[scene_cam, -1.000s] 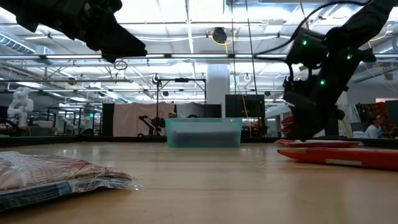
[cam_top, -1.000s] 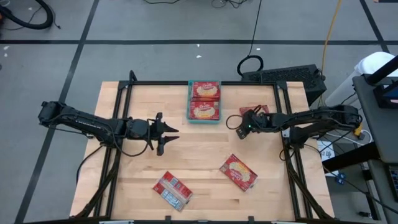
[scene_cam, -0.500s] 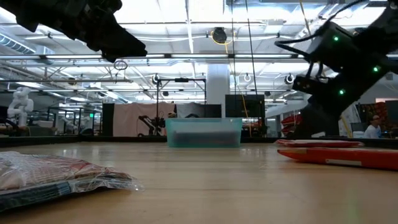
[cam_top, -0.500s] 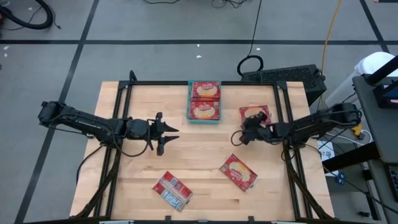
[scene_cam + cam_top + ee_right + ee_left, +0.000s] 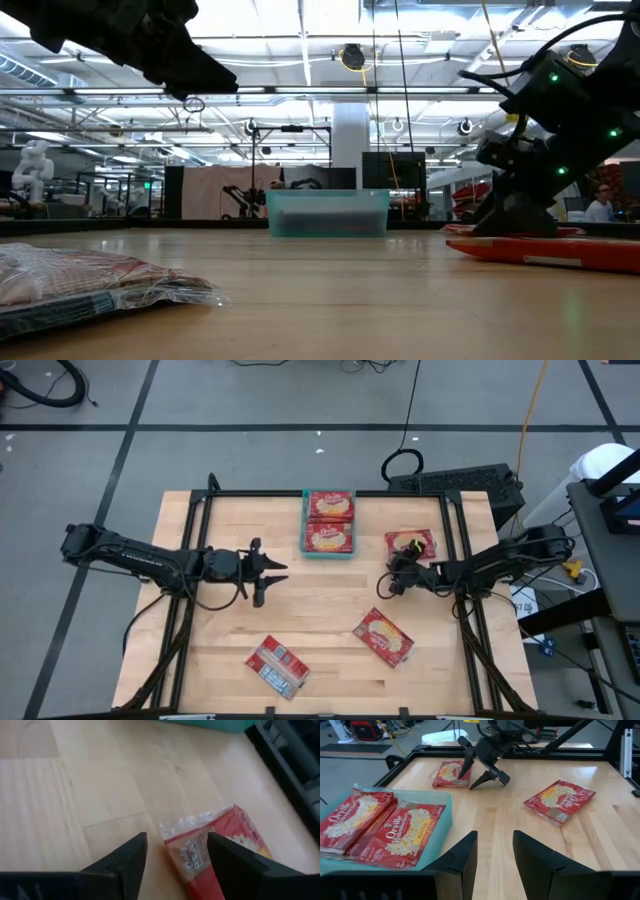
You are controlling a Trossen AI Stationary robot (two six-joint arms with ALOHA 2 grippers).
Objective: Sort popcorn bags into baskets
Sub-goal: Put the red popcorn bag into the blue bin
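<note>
A red popcorn bag [image 5: 412,544] lies flat near the table's right side. My right gripper [image 5: 390,582] stands open and low at the bag's near left corner. In the right wrist view that corner [image 5: 200,842] lies between the fingers. My left gripper [image 5: 275,577] hovers open left of centre, above bare table and holding nothing. The teal basket [image 5: 304,545] at the far middle holds more than two bags [image 5: 329,507] [image 5: 329,538], overlapping. Two more bags lie flat near the front: one right of centre [image 5: 384,637], one left of centre [image 5: 277,666]. My right gripper comes slanting down from the table's right, its open fingers on either side of the bag's near left corner [image 5: 462,774]. Whether a fingertip touches the bag I cannot tell. The bag lies flat on the table.
A black frame [image 5: 455,550] runs along the table's left, far and right sides, close to the right bag. Bare wood [image 5: 320,600] lies between the two grippers.
My right gripper has stayed at the right bag, rolling its wrist. It now stands low at the bag's corner, and the bag shows uncovered. Its fingers have stayed open.
</note>
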